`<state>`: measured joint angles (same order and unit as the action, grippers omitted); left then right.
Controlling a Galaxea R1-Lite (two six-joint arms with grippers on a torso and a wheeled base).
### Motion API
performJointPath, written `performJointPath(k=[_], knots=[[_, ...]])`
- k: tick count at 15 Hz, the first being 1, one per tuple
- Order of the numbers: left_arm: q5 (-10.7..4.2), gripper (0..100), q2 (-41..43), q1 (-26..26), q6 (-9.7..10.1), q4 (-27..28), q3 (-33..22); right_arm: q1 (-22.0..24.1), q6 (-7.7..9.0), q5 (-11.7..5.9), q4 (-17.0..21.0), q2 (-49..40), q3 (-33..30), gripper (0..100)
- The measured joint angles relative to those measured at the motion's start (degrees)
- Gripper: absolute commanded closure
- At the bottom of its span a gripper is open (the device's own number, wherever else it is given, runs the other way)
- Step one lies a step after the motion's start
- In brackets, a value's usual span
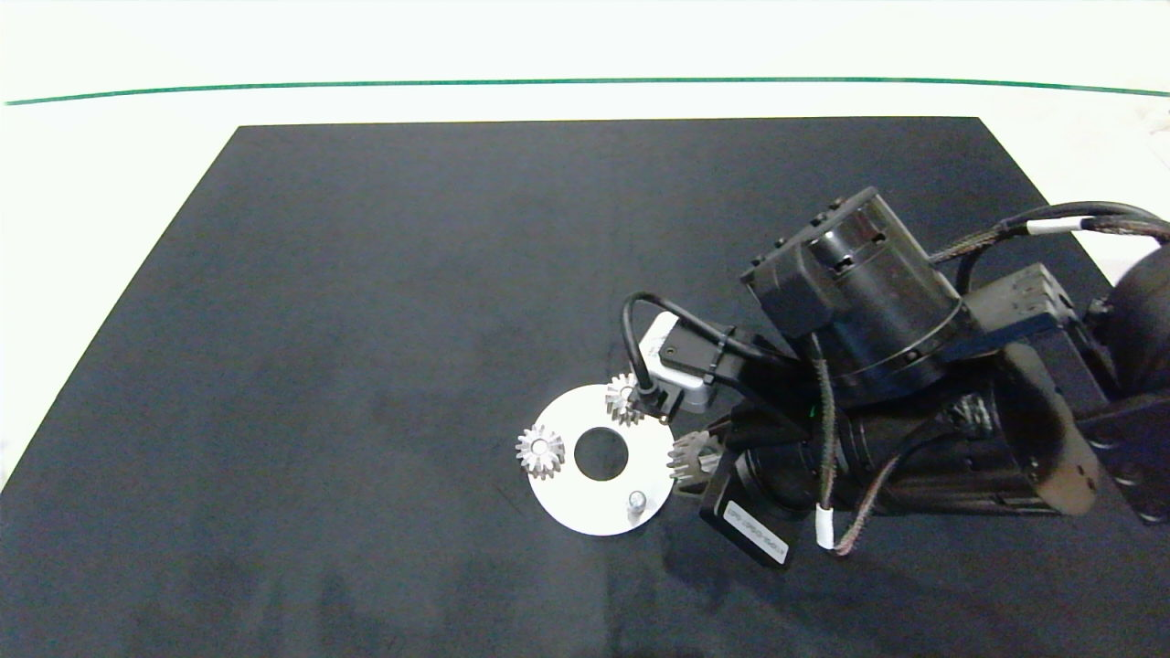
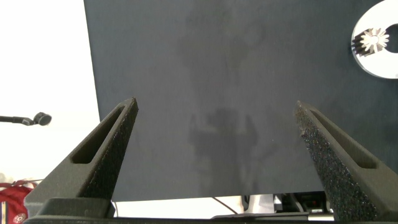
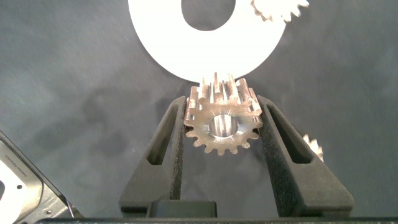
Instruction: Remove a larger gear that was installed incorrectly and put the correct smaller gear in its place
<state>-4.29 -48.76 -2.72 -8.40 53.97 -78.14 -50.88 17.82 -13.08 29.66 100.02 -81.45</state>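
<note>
1. The right gripper (image 3: 222, 102) is clamped on a silver gear (image 3: 222, 124), one finger on each side of the teeth. With those short blunt teeth, I'd say it's the smaller gear, i.e. the replacement.
2. It's held right at the edge of the white disc (image 1: 585, 512), not over a peg yet.
3. Two gears (image 1: 539, 451) (image 1: 624, 397) sit on the disc, and the third peg (image 1: 636, 500) is bare, so the wrong gear looks to be already off.
4. Another gear (image 3: 314, 146) lies on the mat (image 1: 366, 320) just beside the gripper. It's half hidden, maybe the big one, can't tell.
5. Left to do: carry the gear over the bare peg, drop it on, let go.
6. The left gripper (image 2: 214, 106) hangs spread wide over bare mat, holding nothing.
</note>
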Motion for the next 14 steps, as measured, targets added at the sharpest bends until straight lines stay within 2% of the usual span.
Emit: performJointPath(k=[4, 14], knots=[[0.0, 0, 0.0, 0.0, 0.0, 0.0, 0.0, -1.8, -0.02, -0.2, 1.0, 4.9, -3.6, 69], [-0.06, 0, 0.1, 0.0, 0.0, -0.1, -0.1, -2.4, -0.6, -0.12, 0.8, 9.4, -4.8, 69]])
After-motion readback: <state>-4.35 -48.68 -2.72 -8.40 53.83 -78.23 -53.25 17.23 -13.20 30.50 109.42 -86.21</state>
